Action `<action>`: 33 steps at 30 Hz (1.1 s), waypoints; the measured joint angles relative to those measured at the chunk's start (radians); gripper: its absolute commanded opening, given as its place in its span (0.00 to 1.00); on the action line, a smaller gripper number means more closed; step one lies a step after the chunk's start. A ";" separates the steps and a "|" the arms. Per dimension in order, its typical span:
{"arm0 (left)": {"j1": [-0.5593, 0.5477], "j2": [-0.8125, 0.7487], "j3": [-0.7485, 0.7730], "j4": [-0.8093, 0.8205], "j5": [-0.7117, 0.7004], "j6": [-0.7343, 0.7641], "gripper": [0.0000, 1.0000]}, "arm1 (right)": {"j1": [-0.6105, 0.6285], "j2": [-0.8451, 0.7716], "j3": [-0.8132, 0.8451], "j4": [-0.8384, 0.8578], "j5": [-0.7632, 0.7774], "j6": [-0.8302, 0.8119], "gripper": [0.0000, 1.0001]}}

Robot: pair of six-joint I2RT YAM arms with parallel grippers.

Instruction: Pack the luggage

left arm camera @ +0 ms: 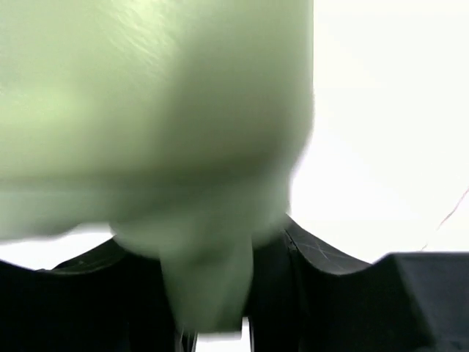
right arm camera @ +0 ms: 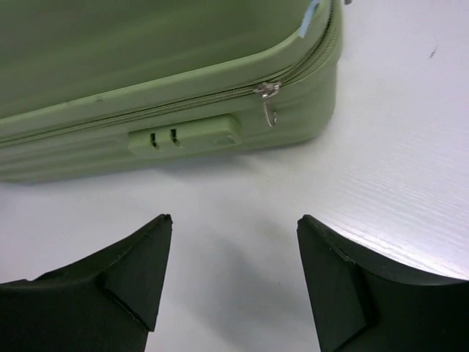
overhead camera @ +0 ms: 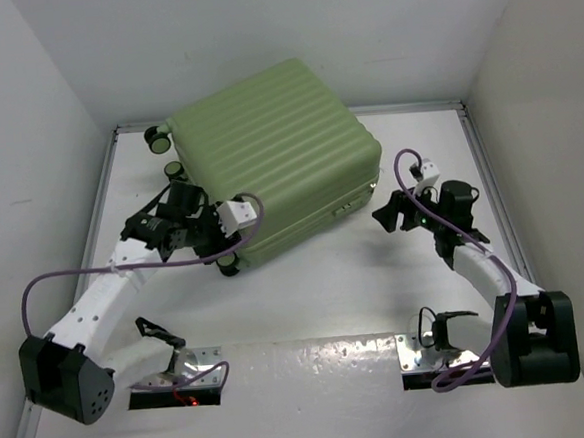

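Note:
The luggage (overhead camera: 277, 150), a pale green ribbed hard-shell suitcase, lies flat and zipped closed on the white table (overhead camera: 308, 298). My left gripper (overhead camera: 216, 234) is at its near left edge. In the left wrist view a blurred green part of the luggage (left arm camera: 146, 110) runs down between the dark fingers (left arm camera: 315, 286), which press it from both sides. My right gripper (overhead camera: 384, 216) hovers off the near right corner. In the right wrist view it (right arm camera: 234, 224) stands open and empty over bare table, facing the luggage (right arm camera: 146, 59), its zipper pull (right arm camera: 269, 103) and the lock panel (right arm camera: 183, 136).
Small black wheels (overhead camera: 154, 138) stick out at the suitcase's far left, and another wheel (overhead camera: 230, 266) shows near the left gripper. White walls (overhead camera: 36, 147) close in the table on the left, back and right. Cables loop off both arms.

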 measured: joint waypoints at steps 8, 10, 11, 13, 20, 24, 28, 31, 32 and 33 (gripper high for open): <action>0.186 -0.232 -0.056 -0.203 -0.038 0.518 0.00 | -0.017 -0.074 -0.093 0.081 -0.067 -0.071 0.69; 0.230 -0.252 -0.056 -0.270 -0.083 0.610 0.00 | -0.007 -0.092 -0.126 0.104 -0.076 -0.095 0.68; 0.256 -0.253 -0.056 -0.294 -0.093 0.646 0.00 | 0.005 -0.098 -0.140 0.116 -0.080 -0.108 0.66; 0.307 -0.236 -0.051 -0.320 -0.095 0.691 0.00 | 0.037 -0.106 -0.167 0.142 -0.085 -0.130 0.65; 0.424 0.045 0.144 -0.514 0.035 0.616 0.00 | 0.166 -0.185 -0.270 0.230 -0.077 -0.113 0.52; 0.441 0.111 0.183 -0.526 0.106 0.573 0.00 | 0.244 -0.297 -0.344 0.253 -0.021 -0.046 0.50; 0.441 0.110 0.178 -0.491 0.160 0.545 0.00 | 0.341 -0.311 -0.389 0.299 0.087 -0.018 0.48; 0.441 0.099 0.166 -0.467 0.175 0.536 0.00 | 0.396 -0.250 -0.390 0.363 0.183 -0.004 0.47; 0.441 0.093 0.160 -0.460 0.176 0.535 0.00 | 0.417 -0.223 -0.390 0.386 0.222 -0.003 0.47; 0.441 0.088 0.156 -0.456 0.176 0.535 0.00 | 0.435 -0.205 -0.390 0.398 0.254 -0.003 0.47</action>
